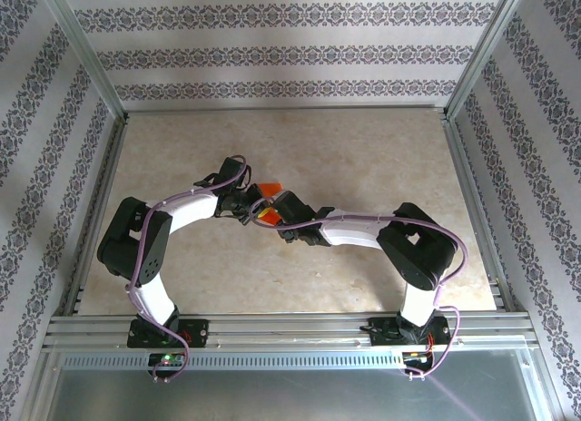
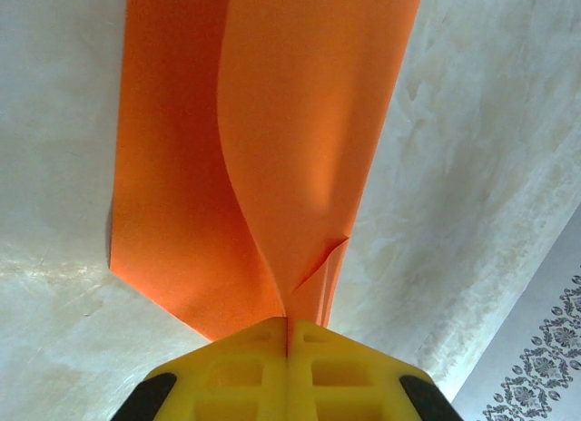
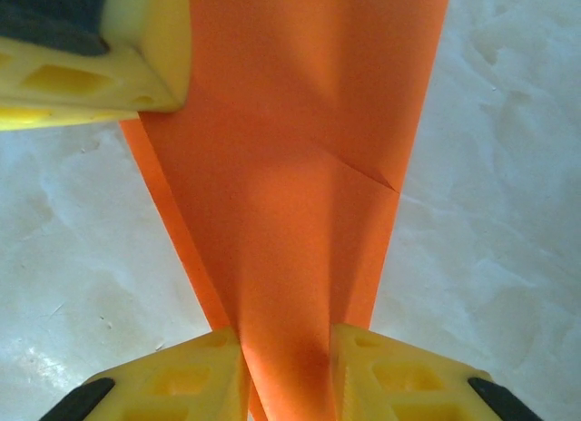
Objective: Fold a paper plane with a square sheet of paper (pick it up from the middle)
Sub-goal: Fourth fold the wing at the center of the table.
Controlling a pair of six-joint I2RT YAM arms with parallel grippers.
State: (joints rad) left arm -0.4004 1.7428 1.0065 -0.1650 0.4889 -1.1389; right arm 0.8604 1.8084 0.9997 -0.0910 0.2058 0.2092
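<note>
Marbled beige table (image 1: 363, 158) inside patterned walls (image 1: 272, 53).

Illumination is bright, diffuse and even, coming from overhead. In the top external view the pale marbled tabletop (image 1: 363, 158) carries only faint, soft-edged shadows, and the picture is sharp throughout. In the left wrist view the thin bright orange-red sheet of paper (image 2: 309, 122) is vividly saturated, shading darker along its curved fold. The left gripper (image 2: 288, 335), close to the lens, renders slightly soft. The right wrist view shows a weak sheen on the tabletop at lower left.
</note>
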